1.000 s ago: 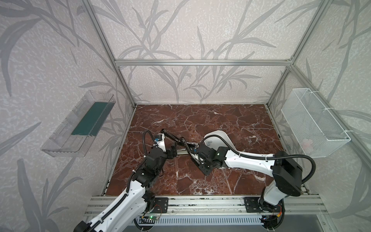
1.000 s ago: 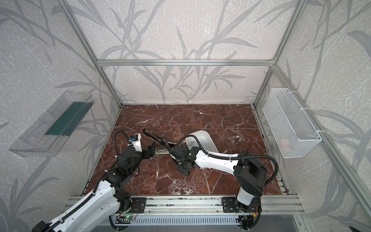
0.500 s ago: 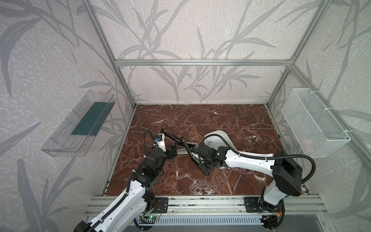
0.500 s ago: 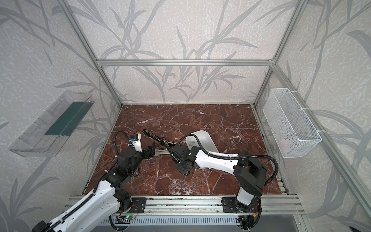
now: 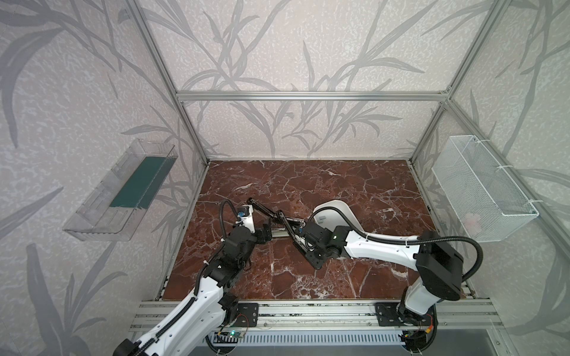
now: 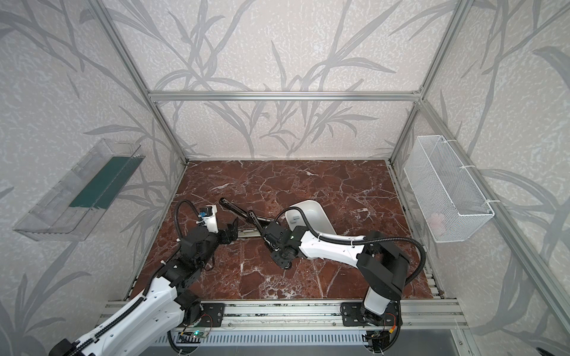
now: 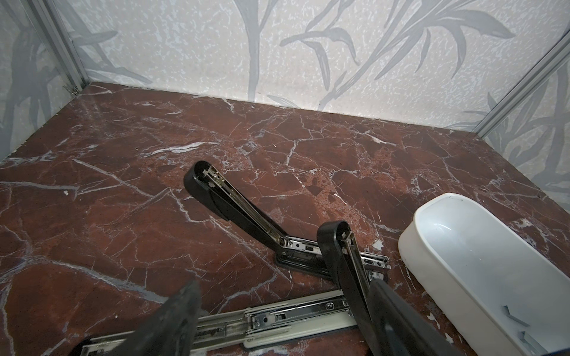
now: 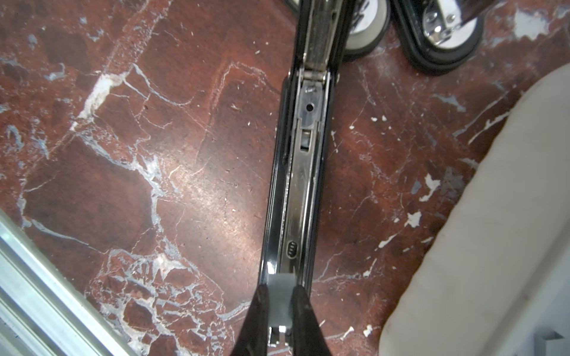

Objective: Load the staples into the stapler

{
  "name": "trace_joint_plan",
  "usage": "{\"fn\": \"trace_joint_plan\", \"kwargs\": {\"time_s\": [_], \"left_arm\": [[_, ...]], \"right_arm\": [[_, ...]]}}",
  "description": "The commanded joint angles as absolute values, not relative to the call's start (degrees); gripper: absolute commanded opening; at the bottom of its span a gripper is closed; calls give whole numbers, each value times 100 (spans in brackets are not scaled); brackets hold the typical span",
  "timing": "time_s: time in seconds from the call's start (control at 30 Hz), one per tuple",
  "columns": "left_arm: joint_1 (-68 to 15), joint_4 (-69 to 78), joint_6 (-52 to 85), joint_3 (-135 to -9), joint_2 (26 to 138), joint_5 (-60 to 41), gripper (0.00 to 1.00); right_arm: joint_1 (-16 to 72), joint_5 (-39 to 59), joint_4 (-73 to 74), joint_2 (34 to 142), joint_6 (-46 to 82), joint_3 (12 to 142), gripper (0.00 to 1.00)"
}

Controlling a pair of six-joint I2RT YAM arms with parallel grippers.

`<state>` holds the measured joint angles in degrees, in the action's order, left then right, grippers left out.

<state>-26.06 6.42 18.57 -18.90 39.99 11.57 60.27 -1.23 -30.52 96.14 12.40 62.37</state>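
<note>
beside white tray (image 8: 468, 246), right end effector (image 8: 279, 292) clamps staples (image 8: 279, 282) above stapler (image 8: 303, 185); left end effector (image 7: 280, 299) apart

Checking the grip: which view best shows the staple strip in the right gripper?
The right wrist view: the staple strip sits pinched in the right gripper, just above the open stapler. In both top views it cannot be made out; the left wrist view misses it.

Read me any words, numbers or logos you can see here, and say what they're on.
No readable text anywhere.
Small stamp on the stapler rail: too small to read.
Oval stamp in the stapler channel: blurred, unreadable.
</note>
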Motion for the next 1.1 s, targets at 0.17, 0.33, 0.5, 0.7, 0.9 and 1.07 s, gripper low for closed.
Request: {"fn": "trace_joint_plan", "kwargs": {"time_s": [0.17,0.33,0.5,0.7,0.9,1.07], "left_arm": [[-2574,668,1863,-1873,3979,1249,86],[-2574,671,1863,-1874,3974,1258,86],[-2571,669,1863,-1868,3972,1251,86],[-2575,668,1868,-1868,3973,1270,86],[-2575,686,1868,-1858,3980,1266,86],[-2573,684,1872,-1856,3973,1262,86]], "right_arm": [[6042,-220,-3008,9705,1286,6114,4],[6038,-237,-3011,9721,1289,6104,4],[6040,-255,-3014,9713,1288,6108,3],[6039,-246,-3076,9548,1274,6155,3],[6039,-342,-3094,9482,1310,6105,3],[6038,-300,-3058,9510,1318,6098,3]]}}
